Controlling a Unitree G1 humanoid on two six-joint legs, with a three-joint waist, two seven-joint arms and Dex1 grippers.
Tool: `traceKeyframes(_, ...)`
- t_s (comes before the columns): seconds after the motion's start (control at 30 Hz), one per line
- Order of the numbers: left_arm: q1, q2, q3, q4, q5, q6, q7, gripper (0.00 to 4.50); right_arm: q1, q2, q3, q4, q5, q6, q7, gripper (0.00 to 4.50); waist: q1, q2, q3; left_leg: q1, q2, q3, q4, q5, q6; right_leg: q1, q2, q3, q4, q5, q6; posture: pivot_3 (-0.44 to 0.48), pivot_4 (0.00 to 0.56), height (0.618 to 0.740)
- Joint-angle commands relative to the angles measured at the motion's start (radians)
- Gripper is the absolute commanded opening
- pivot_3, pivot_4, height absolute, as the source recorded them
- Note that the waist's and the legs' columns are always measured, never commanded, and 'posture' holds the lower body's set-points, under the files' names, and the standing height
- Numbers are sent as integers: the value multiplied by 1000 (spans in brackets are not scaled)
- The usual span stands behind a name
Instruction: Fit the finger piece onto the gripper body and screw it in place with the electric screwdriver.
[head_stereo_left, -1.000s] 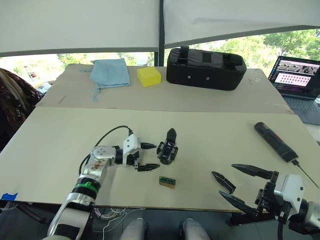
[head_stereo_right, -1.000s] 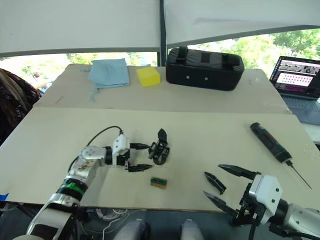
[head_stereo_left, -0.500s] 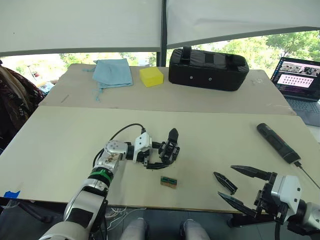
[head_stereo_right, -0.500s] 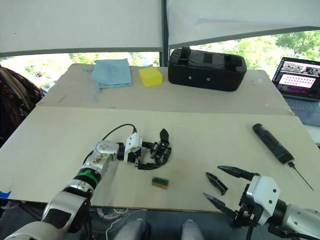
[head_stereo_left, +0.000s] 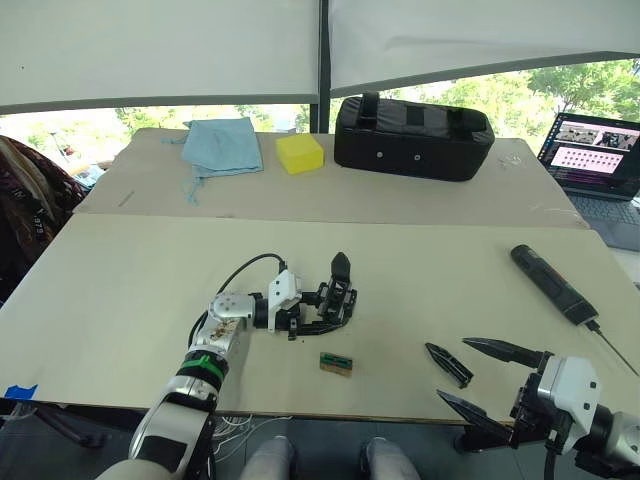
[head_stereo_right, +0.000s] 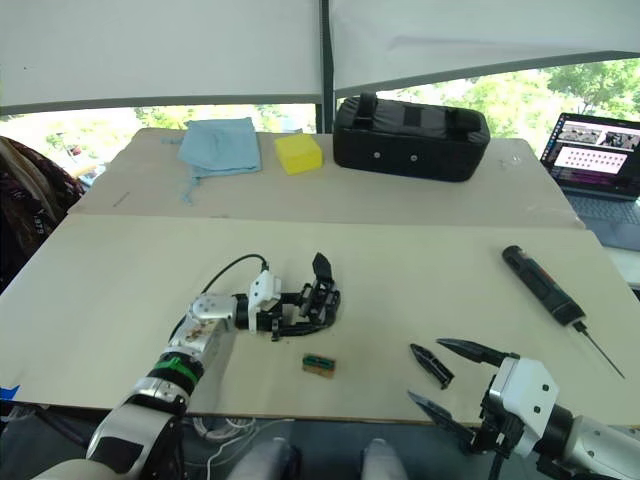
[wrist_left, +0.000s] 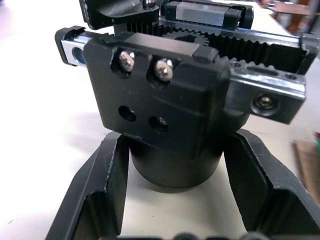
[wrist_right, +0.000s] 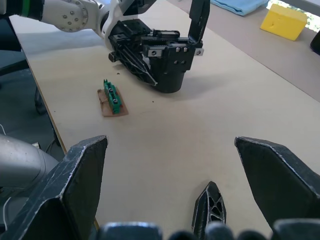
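Around the gripper body, the left pincer sits spread, one finger on each side of its rounded base.
On the table, the gripper body stands with its black prong pointing up; in the left wrist view the two fingers flank the base, and whether they touch it cannot be told. Just beside the gripper body, toward the table's near edge, lies a small green-and-brown block. Right of the gripper body, near the front edge, the finger piece lies loose, between the spread fingers of the right pincer. Well apart from the gripper body, far to the right, lies the electric screwdriver.
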Motion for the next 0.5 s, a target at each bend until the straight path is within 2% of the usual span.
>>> traceKeyframes(0.03, 59, -2, -21, -153, -5, 60, 51, 2270, -7, -2, 0, -10, 1, -24, 2, 4500, 0, 0, 0, 0, 0, 0, 0, 0, 0, 0, 0, 0, 0, 0, 0, 0, 150, 740)
traceKeyframes(0.17, 83, 15, -44, -176, 24, 71, 88, 2270, -25, -6, 14, 0, -1, -21, 3, 4500, 2, 0, 0, 0, 0, 0, 0, 0, 0, 0, 0, 0, 0, 0, 0, 0, 150, 740)
traceKeyframes(0.5, 44, 67, -80, -119, 52, 75, 69, 2270, -41, -11, 9, 24, 0, -28, 30, 4500, -2, 1, -1, 2, 1, 0, 0, 0, 0, 2, 1, 0, 0, 0, 0, 0, 150, 740)
